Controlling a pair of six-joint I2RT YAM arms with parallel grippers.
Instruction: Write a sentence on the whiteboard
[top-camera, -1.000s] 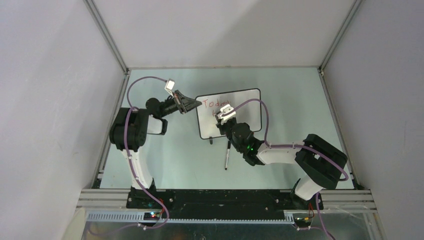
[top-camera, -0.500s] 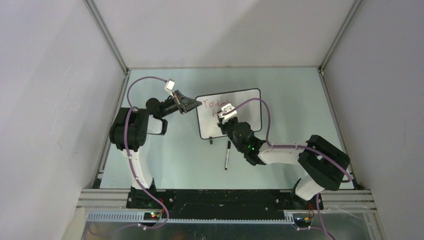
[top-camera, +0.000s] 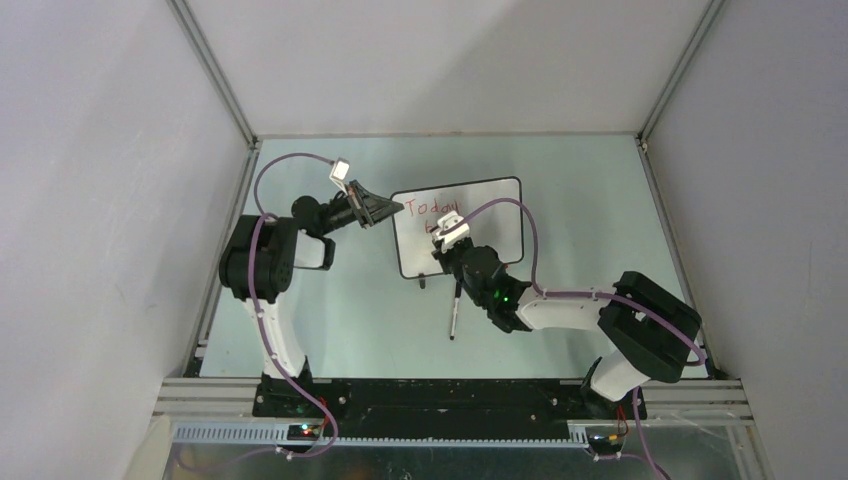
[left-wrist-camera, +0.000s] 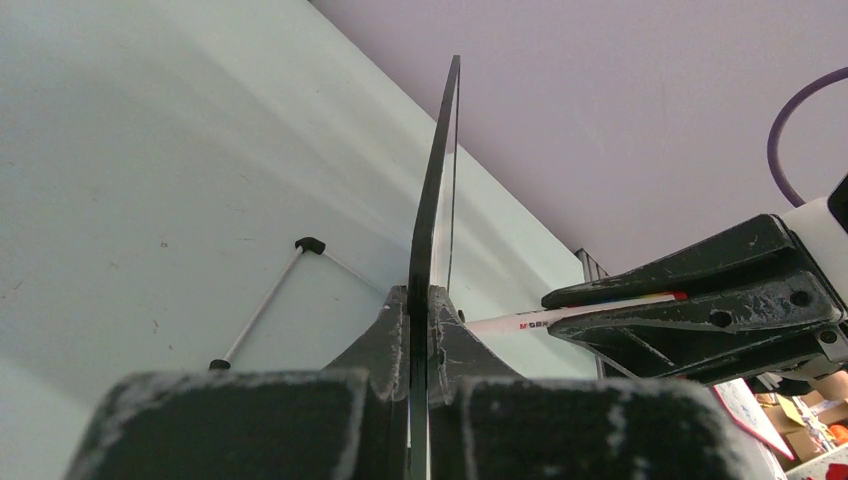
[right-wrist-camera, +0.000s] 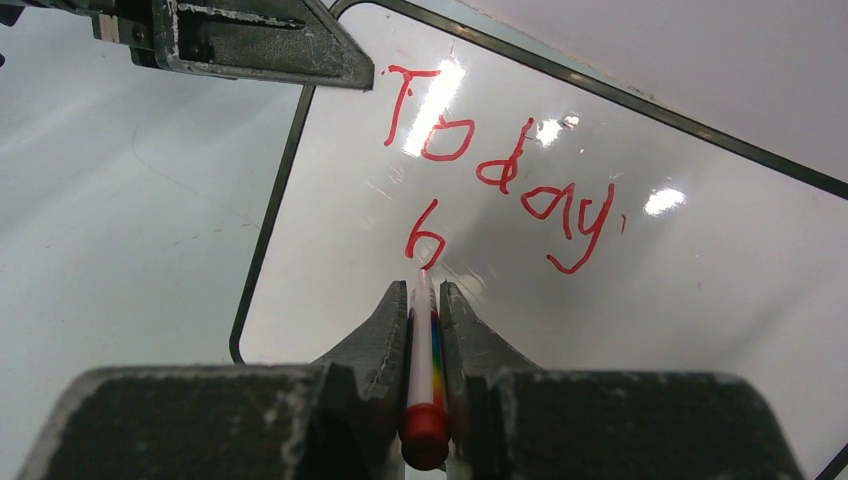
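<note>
The whiteboard (top-camera: 490, 215) sits near the middle of the worktop (top-camera: 610, 190), a little toward the far edge. The left tool (top-camera: 385, 208) is clamped on the board's far left corner, its fingers pressed flat against both faces of the thin black frame. The right tool (right-wrist-camera: 425, 300) is closed on a marker (right-wrist-camera: 424, 350) with a white barrel, a rainbow stripe and a red end. The marker points at the board's face, with its tip at or just off the glossy surface. The sentence (right-wrist-camera: 500, 165) so far reads "Today" in red along the top. A single red "b" (right-wrist-camera: 425, 235) sits on the line below, just above the marker's tip. A thin stick (top-camera: 455, 310) with dark ends lies on the worktop just beside the board's near edge, under the right arm.
</note>
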